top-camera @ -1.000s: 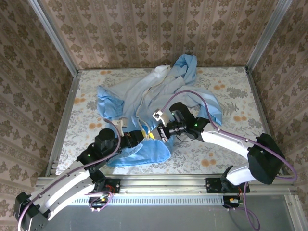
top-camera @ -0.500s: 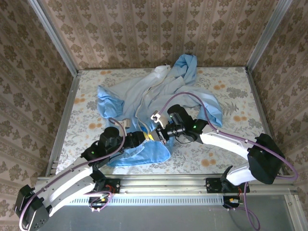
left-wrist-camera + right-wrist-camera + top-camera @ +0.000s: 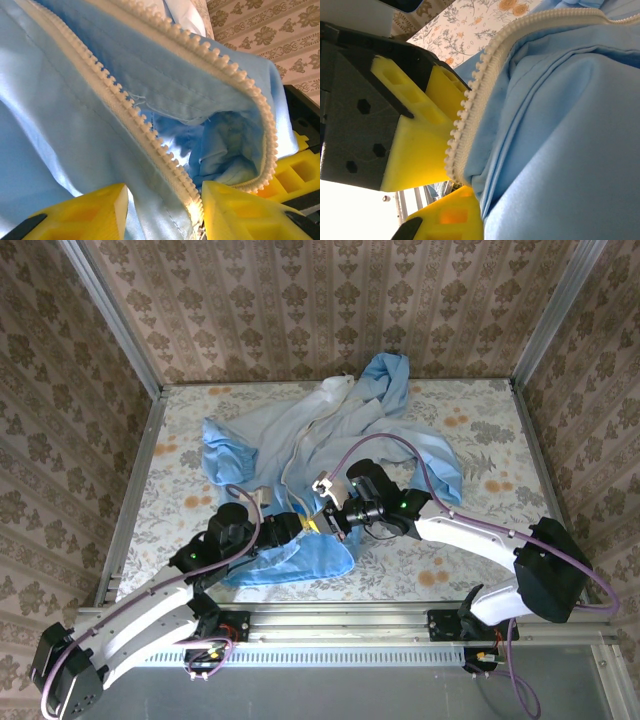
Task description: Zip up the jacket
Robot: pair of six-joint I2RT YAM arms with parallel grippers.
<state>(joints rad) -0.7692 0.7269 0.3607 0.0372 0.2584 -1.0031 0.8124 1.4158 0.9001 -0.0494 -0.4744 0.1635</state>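
since the left gripper [image 3: 162, 195] is only half open astride the zip teeth [image 3: 145, 130] while the right gripper [image 3: 461, 182] clamps the edge of the jacket [image 3: 300, 430], bunched on the table [image 3: 495, 440], a pull could drag the teeth out unmated.

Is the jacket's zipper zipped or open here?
Open: the jacket has its two tooth rows running apart, fabric showing between them.

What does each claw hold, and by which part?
The right claw pinches the jacket by its zipper edge. The left claw is open around the zipper strip, gripping nothing.
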